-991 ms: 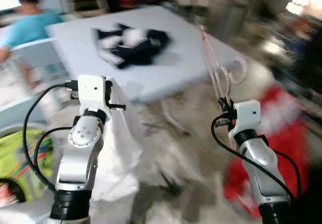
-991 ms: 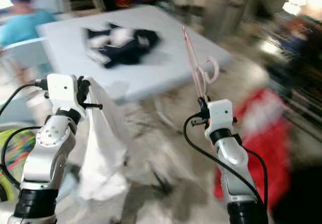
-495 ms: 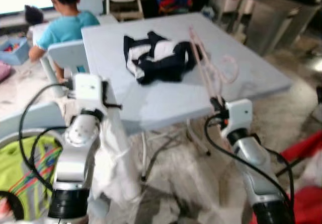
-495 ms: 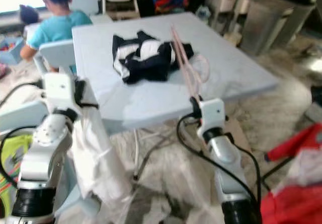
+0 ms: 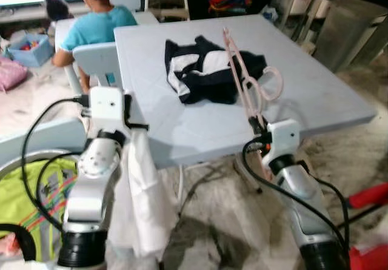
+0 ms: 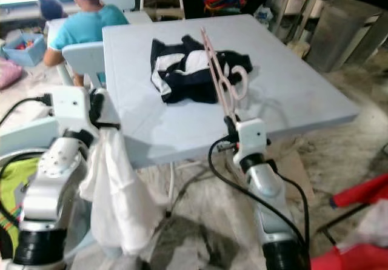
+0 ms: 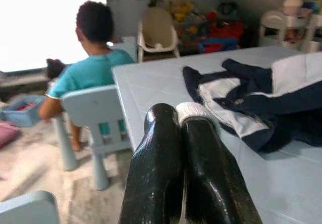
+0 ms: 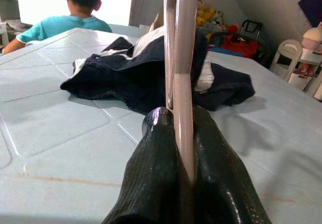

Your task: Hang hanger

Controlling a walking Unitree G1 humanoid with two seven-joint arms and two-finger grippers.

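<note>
- Yellow-green striped fabric (image 5: 30, 200): lies low at the far left, beside the left arm.
- Person in a turquoise shirt (image 5: 97, 24): seated with back to the camera on a pale blue plastic chair (image 5: 100, 60) at the far-left corner of the table.
- Left gripper (image 7: 187, 121): raised near the table's left edge; fingers pressed together on a white cloth (image 5: 142, 203). A fold of the cloth shows at the fingertips; the remainder hangs down beside the arm.
- Light blue square plastic table (image 5: 315, 94): stands directly ahead of the robot.
- Navy-and-white garment (image 5: 203, 70): lies crumpled on the table top, near its middle.
- Pink plastic hanger (image 5: 242, 88): clamped between the closed fingers of the right gripper (image 8: 181, 123). It stands nearly upright above the near edge of the table, with its hook (image 5: 273, 82) turned to the right, in front of the garment.
- Red fabric (image 5: 370, 194): hangs on a black frame at the far right.
</note>
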